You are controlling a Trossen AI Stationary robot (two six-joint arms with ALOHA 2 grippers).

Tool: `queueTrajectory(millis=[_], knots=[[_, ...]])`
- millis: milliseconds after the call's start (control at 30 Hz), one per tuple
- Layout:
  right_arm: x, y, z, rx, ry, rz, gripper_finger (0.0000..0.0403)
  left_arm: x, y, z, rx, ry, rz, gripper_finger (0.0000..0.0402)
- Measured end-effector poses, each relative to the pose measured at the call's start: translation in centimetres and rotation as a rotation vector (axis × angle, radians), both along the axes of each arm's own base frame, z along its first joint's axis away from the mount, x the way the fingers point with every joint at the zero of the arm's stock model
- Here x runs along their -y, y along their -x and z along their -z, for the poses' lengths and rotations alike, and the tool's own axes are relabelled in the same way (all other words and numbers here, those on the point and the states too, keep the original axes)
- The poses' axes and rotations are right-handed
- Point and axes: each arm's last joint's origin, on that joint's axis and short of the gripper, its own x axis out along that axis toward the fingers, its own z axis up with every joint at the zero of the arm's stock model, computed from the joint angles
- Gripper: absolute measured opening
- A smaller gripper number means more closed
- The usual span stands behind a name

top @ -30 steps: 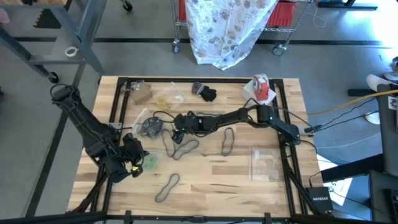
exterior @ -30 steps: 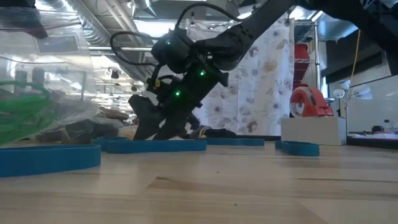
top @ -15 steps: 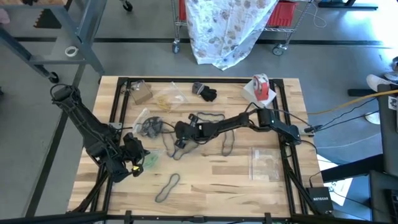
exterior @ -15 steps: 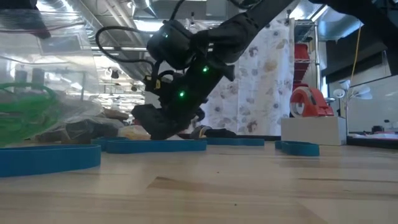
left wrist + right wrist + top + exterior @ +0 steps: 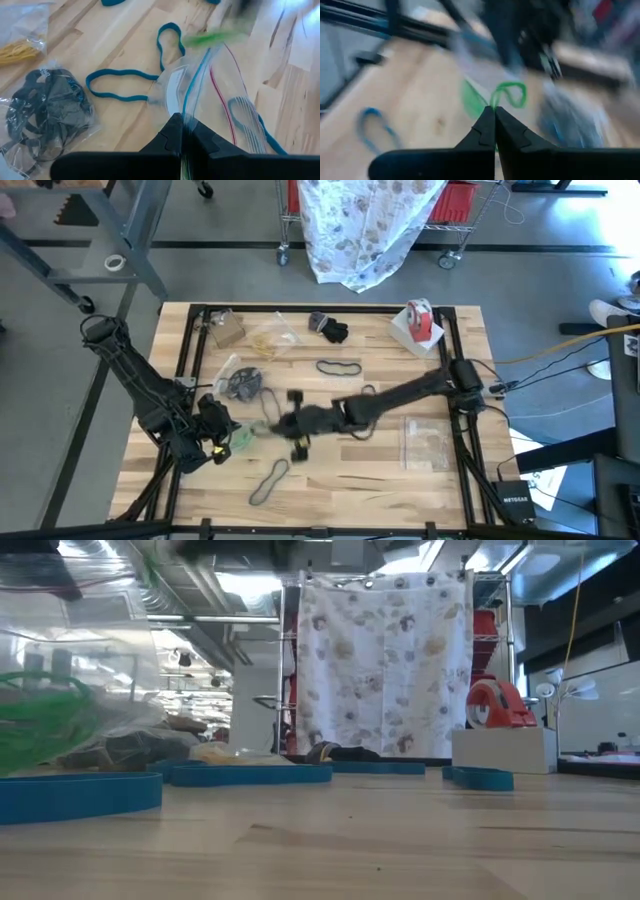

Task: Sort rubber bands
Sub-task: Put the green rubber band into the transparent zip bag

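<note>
Two dark arms work over the wooden table (image 5: 340, 480), seen from above. At about 8 o'clock from the table's middle, the left gripper (image 5: 222, 442) has its fingers pressed together on the rim of a clear zip bag (image 5: 210, 95) (green bands show inside it in the low view). Just toward 12 o'clock of that gripper lies another clear bag of black bands (image 5: 240, 384). At about 6 o'clock, near the front edge, a teal-blue rubber band (image 5: 269, 481) lies flat on the wood. Right of the left gripper, close to the table's middle, the right gripper (image 5: 290, 426) reaches in from 3 o'clock, its fingers pinched shut on a green rubber band (image 5: 507, 95) that loops up from the fingertips in the right wrist view. A teal-blue rubber band (image 5: 338, 367) lies toward 12 o'clock of the middle. At roughly 1 o'clock, near the far edge, stands a red-and-white tape roll (image 5: 419, 320).
</note>
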Motion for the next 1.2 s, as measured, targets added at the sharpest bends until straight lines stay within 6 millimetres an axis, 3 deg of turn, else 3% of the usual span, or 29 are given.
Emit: queueTrajectory(millis=[100,233,567,967,1200], knots=[[-2.4,0.0,-1.3,0.076,0.09,-0.118,0.0002,0.1,-0.2,-0.1,0.023,0.011,-0.004,0.0],[-3.7,-0.3,-2.6,0.133,0.179,-0.152,0.0002,0.3,-0.8,-0.4,0.067,0.036,0.005,0.0],[-3.2,-0.7,-4.1,0.188,0.228,-0.165,0.0002,0.8,-3.2,-1.2,0.176,0.017,0.084,0.0],[-1.9,-0.6,-2.8,0.05,0.262,-0.09,0.0004,0.2,-4.0,-1.2,0.184,0.012,0.049,0.0],[-1.4,-0.6,-2.6,0.02,0.235,-0.072,0.0054,0.1,-4.0,-1.2,0.178,-0.002,0.055,0.0]])
